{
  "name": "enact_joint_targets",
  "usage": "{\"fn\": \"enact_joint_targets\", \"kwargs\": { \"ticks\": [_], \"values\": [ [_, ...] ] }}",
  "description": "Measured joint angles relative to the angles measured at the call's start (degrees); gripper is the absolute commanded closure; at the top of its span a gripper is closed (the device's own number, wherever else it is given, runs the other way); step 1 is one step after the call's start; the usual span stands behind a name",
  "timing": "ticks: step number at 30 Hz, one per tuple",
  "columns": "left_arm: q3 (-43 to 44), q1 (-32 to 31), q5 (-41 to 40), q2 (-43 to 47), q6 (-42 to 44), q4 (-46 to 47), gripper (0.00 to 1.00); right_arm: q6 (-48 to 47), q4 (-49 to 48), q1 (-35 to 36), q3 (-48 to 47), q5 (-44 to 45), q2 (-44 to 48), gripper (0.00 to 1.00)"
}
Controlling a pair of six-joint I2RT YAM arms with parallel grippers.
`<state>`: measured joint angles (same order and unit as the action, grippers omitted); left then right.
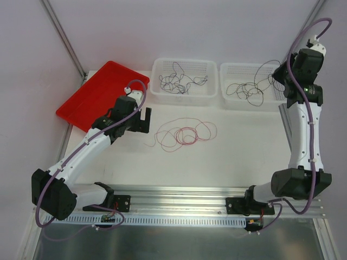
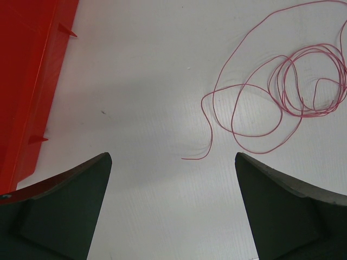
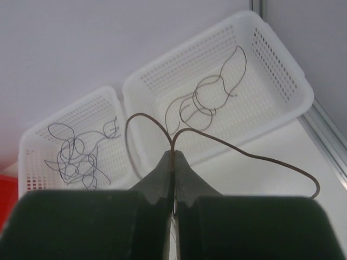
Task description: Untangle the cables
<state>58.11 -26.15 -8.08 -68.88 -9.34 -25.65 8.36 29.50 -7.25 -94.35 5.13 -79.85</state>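
Cables: 3 groups counted, strands within each too fine to count. Group 1, thin red-pink wire, lies in loose overlapping loops on the white table top, about centre, one free end trailing toward the left arm. Group 2, thin dark wires, tangled inside the left white perforated plastic basket. Group 3, thin dark wire, partly loose in the right white perforated plastic basket; one strand of it is lifted and pinched in the right gripper, arching out on both sides of the tips. The right gripper's fingers are pressed together on that strand and held above the right end of the right basket. The left gripper has its jaws spread wide with nothing between them, well above bare table, the free end of the red-pink wire just ahead of it and not touching. Baskets: 2, side by side at the far edge. Flat red plastic tray: 1, at far left, overhanging the table's edge, beside the left gripper.
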Motion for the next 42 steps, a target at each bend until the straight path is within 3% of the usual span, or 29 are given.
{"fn": "enact_joint_targets", "kwargs": {
  "ticks": [8,10,11,12,14,15,18,21,25,30,36,42],
  "values": [
    [0.0,0.0,-0.1,-1.2,0.3,0.1,0.01,-1.2,-7.8,0.0,-11.2,-0.3,-16.7,0.99],
    [0.0,0.0,0.0,-1.8,0.4,0.1,0.01,-1.7,-9.2,0.0,-13.1,-0.3,-22.2,0.94],
    [-0.1,0.0,0.0,-2.1,0.5,0.1,0.01,-1.9,-9.6,0.0,-13.8,-0.3,-24.3,0.90],
    [-0.2,0.0,0.0,-2.5,0.5,0.1,0.01,-2.2,-9.9,0.0,-14.8,-0.3,-26.9,0.72],
    [-0.2,0.0,0.0,-3.1,0.6,0.1,0.01,-2.8,-9.9,0.0,-16.8,-0.3,-32.0,0.51],
    [-0.3,0.0,0.0,-3.4,0.6,0.1,0.01,-3.3,-9.4,0.0,-18.4,-0.5,-34.5,0.35],
    [-0.3,0.0,0.0,-4.0,0.7,0.1,0.01,-4.6,-8.6,-0.1,-21.5,-1.3,-39.6,0.19],
    [-0.3,0.0,0.1,-4.3,0.7,0.1,0.01,-5.6,-7.4,-0.1,-21.6,-2.4,-40.4,0.12],
    [-0.3,0.0,0.8,-4.3,0.6,0.1,0.01,-6.5,-6.8,0.0,-17.9,-4.5,-35.6,0.12],
    [-0.3,0.0,3.5,-4.4,-0.5,0.1,0.04,-8.8,-2.7,2.3,-7.7,-7.0,-20.7,0.14],
    [-0.3,0.0,6.7,-5.8,-2.8,0.2,0.08,-8.3,-0.3,15.0,10.1,-12.0,-1.3,0.18],
    [-0.9,-0.6,7.7,-7.2,-7.0,0.3,0.08,-3.3,-0.2,28.6,27.7,-11.8,1.4,0.20]
  ]
}}
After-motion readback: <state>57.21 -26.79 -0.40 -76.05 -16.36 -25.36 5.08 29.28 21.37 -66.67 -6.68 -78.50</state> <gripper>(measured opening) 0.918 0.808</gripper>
